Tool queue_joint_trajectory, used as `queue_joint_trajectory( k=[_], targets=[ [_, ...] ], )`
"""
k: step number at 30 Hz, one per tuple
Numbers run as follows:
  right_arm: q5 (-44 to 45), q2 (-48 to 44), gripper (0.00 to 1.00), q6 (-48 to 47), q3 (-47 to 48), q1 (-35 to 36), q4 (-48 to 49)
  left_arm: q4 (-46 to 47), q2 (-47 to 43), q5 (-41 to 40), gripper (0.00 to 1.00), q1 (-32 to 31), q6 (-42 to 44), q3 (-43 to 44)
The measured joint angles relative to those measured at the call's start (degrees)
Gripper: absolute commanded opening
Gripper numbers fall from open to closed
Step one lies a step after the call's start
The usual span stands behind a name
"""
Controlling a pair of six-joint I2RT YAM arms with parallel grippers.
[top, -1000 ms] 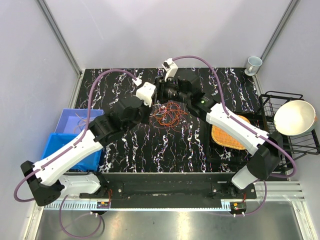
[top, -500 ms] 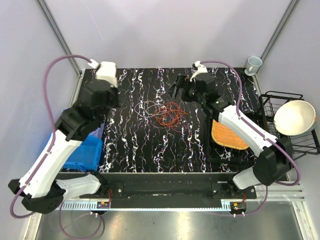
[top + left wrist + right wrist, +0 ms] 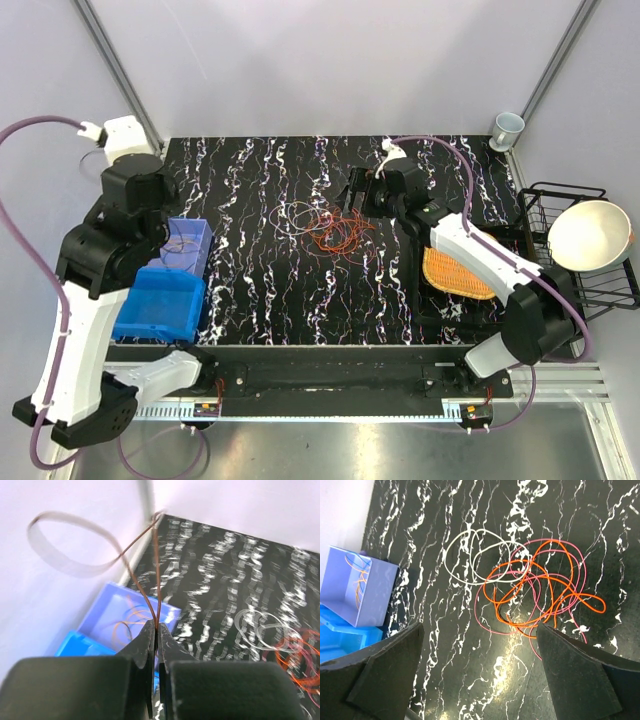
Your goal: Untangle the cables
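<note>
The cables (image 3: 335,228) lie tangled mid-table: orange (image 3: 540,605) and pink loops, with a white loop (image 3: 475,557) at their left. My left gripper (image 3: 157,627) is shut on one thin brown-orange wire (image 3: 150,565), which loops up from the tips. It hangs over the pale blue bin (image 3: 107,610), where another orange wire lies. My right gripper (image 3: 355,188) is open and empty, hovering just right of and above the tangle. The tangle shows between its fingers (image 3: 380,680) in the right wrist view.
Two blue bins (image 3: 160,300) stand at the table's left edge, one pale (image 3: 195,240). An orange woven mat (image 3: 455,270) lies on the right. A black wire rack holding a bowl (image 3: 588,233) stands at the far right, and a cup (image 3: 507,128) at the back right.
My left arm has swung left from the tangle to over the blue bins, carrying one wire. My right gripper has drawn back from the tangle and opened.
</note>
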Motion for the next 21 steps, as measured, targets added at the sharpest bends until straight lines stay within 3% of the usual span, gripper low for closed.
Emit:
queue_joint_trajectory(
  k=[10, 19, 21],
  targets=[
    [-3.26, 1.22, 1.00, 0.00, -0.55, -0.04, 0.31, -6.97, -7.13, -10.08, 0.00, 5.46, -6.88, -5.51],
    [-6.19, 2.03, 0.98, 0.44, -0.57, -0.04, 1.51, -7.39, -11.26, -10.60, 0.00, 14.71, -9.55, -18.67],
    [-6.84, 2.29, 0.98, 0.52, -0.63, -0.04, 1.53, -6.16, -12.39, -7.65, 0.00, 18.43, -9.73, -23.28]
  ],
)
